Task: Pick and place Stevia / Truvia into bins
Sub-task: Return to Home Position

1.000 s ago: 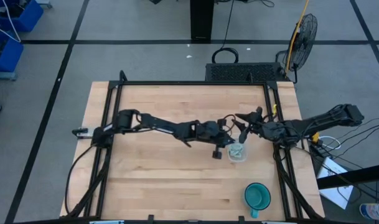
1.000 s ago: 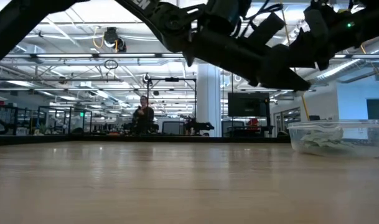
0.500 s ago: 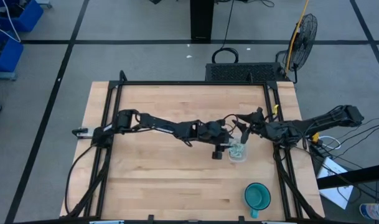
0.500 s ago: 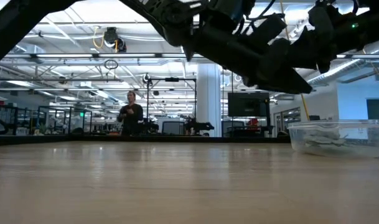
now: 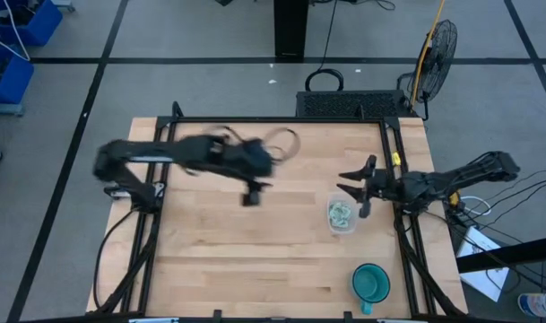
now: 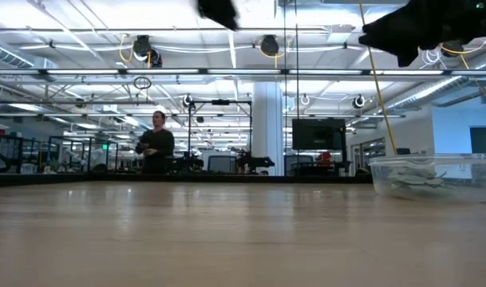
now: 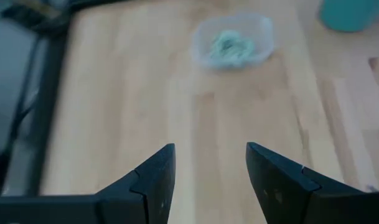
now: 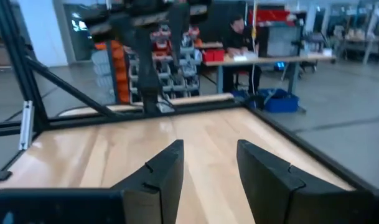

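The clear bin [image 5: 342, 216] stands on the table right of centre, with several pale green Stevia packets [image 7: 229, 45] heaped inside on its bottom. They also show through the bin's wall [image 6: 430, 177] in the low view. My left gripper [image 7: 211, 152] is open with nothing between its fingers, raised over the table's left-middle [image 5: 251, 192], well away from the bin. My right gripper [image 8: 209, 149] is open too and holds nothing. It hangs just beyond the bin's far right corner [image 5: 359, 187].
A teal cup [image 5: 371, 283] with a handle stands near the table's front right corner. A black frame [image 5: 273, 120] runs along the far and side edges of the table. Bare wood lies between the two arms. A person [image 6: 155, 147] stands in the room behind.
My left gripper has swung away from the bin, up and toward the table's left and far side, moving fast. My right gripper has drawn back a little toward the right edge and risen. The bin and its packets have stayed in place.
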`<action>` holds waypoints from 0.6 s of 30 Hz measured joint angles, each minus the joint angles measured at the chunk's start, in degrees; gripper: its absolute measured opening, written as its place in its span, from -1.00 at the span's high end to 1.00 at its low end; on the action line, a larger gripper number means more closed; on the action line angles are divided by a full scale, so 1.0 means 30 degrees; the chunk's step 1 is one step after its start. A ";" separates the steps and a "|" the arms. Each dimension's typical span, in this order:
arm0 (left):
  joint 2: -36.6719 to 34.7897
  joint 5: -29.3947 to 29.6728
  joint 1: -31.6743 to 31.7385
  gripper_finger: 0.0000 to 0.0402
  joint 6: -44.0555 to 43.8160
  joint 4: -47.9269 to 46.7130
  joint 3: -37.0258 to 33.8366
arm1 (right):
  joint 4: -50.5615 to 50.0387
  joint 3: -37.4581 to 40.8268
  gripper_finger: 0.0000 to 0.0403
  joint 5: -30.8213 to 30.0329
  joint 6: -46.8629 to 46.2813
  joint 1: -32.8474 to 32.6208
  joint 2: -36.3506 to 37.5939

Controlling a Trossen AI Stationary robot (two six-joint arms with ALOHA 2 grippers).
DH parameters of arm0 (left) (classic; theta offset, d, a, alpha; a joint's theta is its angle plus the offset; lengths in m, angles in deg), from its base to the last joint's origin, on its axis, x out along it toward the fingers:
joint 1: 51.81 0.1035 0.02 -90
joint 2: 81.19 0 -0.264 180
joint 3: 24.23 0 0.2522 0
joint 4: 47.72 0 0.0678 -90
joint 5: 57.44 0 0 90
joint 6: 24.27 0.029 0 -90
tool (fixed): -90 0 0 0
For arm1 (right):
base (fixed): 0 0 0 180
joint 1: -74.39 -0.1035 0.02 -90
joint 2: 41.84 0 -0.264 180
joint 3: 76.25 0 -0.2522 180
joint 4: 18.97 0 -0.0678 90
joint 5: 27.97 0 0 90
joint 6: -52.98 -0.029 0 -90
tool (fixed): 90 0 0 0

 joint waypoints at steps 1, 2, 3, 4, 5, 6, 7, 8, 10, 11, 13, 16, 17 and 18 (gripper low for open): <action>-0.0993 0.0502 0.0000 -0.01 -0.0471 -0.1162 0.0000 | -0.0120 0.0000 0.30 -0.0003 0.0284 -0.0146 0.0372; -0.1949 0.1002 -0.0002 -0.01 -0.0950 -0.2290 0.0000 | -0.0357 0.0000 0.30 -0.0004 0.0511 -0.0296 0.0750; -0.2893 0.1343 -0.0036 -0.01 -0.1379 -0.3216 0.0000 | -0.0813 -0.0007 0.30 0.0026 0.0668 -0.0457 0.1136; -0.3835 0.1627 -0.0101 -0.01 -0.1650 -0.4056 -0.0007 | -0.1339 -0.0007 0.30 0.0066 0.0881 -0.0608 0.1505; -0.4793 0.1769 -0.0178 -0.01 -0.1742 -0.4781 -0.0137 | -0.1889 -0.0007 0.30 0.0263 0.1058 -0.0738 0.1803; -0.5760 0.1751 -0.0279 -0.01 -0.1857 -0.5316 -0.0367 | -0.2527 -0.0007 0.30 0.0622 0.1185 -0.0847 0.2069; -0.6784 0.1659 -0.0397 -0.01 -0.1967 -0.5601 -0.0736 | -0.3226 -0.0007 0.30 0.1092 0.1287 -0.0920 0.2293; -0.7825 0.1294 -0.0524 -0.01 -0.1953 -0.5587 -0.1275 | -0.3759 -0.0007 0.30 0.1647 0.1390 -0.0985 0.2430; -1.0040 0.0168 -0.0842 -0.01 -0.1580 -0.5313 -0.2839 | -0.4210 -0.0007 0.30 0.2794 0.1364 -0.1011 0.2520; -1.1135 -0.0613 -0.1038 -0.01 -0.1424 -0.4831 -0.3820 | -0.4144 -0.0007 0.30 0.3416 0.1347 -0.1011 0.2520; -1.3429 -0.2023 -0.1506 -0.01 -0.1367 -0.3091 -0.6200 | -0.4079 -0.0007 0.30 0.4550 0.1552 -0.1011 0.2515; -1.6555 -0.2578 -0.2231 -0.01 -0.1545 -0.0311 -1.0062 | -0.3598 0.0401 0.30 0.5512 0.2140 -0.1011 0.2603; -1.7564 -0.2405 -0.2411 -0.01 -0.1576 0.0320 -1.1280 | -0.3509 0.0703 0.30 0.5527 0.2371 -0.1011 0.2704; -1.8489 -0.2185 -0.2544 -0.01 -0.1609 0.0943 -1.2440 | -0.3366 0.1022 0.30 0.5529 0.2528 -0.1010 0.2833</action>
